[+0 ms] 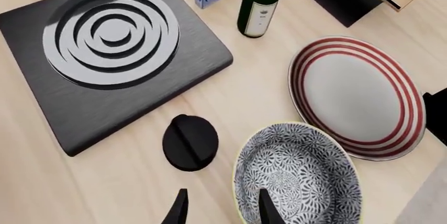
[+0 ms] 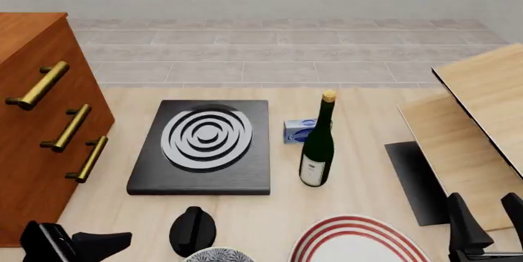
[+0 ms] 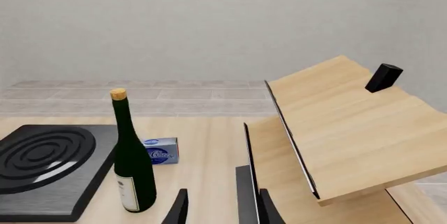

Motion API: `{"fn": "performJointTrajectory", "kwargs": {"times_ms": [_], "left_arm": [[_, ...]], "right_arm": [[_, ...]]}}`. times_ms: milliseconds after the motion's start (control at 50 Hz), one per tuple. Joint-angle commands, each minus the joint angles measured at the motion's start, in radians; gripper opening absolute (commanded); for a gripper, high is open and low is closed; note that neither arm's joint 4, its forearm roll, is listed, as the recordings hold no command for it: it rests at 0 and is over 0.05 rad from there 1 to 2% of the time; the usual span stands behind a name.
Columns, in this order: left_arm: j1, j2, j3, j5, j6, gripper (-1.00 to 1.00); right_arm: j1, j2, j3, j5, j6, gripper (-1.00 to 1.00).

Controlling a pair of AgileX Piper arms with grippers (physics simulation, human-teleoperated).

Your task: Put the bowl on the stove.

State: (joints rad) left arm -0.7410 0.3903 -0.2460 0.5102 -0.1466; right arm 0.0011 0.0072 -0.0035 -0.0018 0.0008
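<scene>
The left pincer [image 1: 222,211] hangs low at the near left of the tabletop [image 2: 359,152], aimed forward and down, its two dark fingertips spread apart and holding nothing; one tip sits over the bowl's inside, the other just outside its rim. The right pincer [image 3: 222,208] sits at the near right, pointing level toward the far wall, its fingers likewise parted and bare.

The bowl [image 1: 297,174] rests on the tabletop at the near edge, just left of the plate [image 1: 357,96], their rims about touching, and near-right of the stove [image 2: 204,145]. In the front view only a sliver of the bowl shows at the bottom edge, and the plate is cut off there too.

The bowl is round and deep, with a dense dark-and-white floral inside and pale rim. The stove is a flat black brushed slab with silver concentric rings. A small black round knob [image 1: 190,141] lies between stove and bowl. A dark green corked bottle [image 2: 318,145] stands right of the stove, a small blue box [image 2: 299,131] behind it.
</scene>
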Motion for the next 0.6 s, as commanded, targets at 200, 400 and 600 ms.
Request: {"fn": "performJointTrajectory", "kwargs": {"times_ms": [200, 400, 600], "left_arm": [[-0.075, 0.201, 0.044, -0.219, -0.028, 1.00], [-0.098, 0.292, 0.072, -0.319, -0.047, 1.00], [-0.116, 0.470, 0.134, -0.493, -0.112, 1.00]], "right_arm": [[0.000, 0.000, 0.000, 0.000, 0.000, 1.00], [0.000, 0.000, 0.000, 0.000, 0.000, 1.00], [0.000, 0.000, 0.000, 0.000, 0.000, 1.00]]}}
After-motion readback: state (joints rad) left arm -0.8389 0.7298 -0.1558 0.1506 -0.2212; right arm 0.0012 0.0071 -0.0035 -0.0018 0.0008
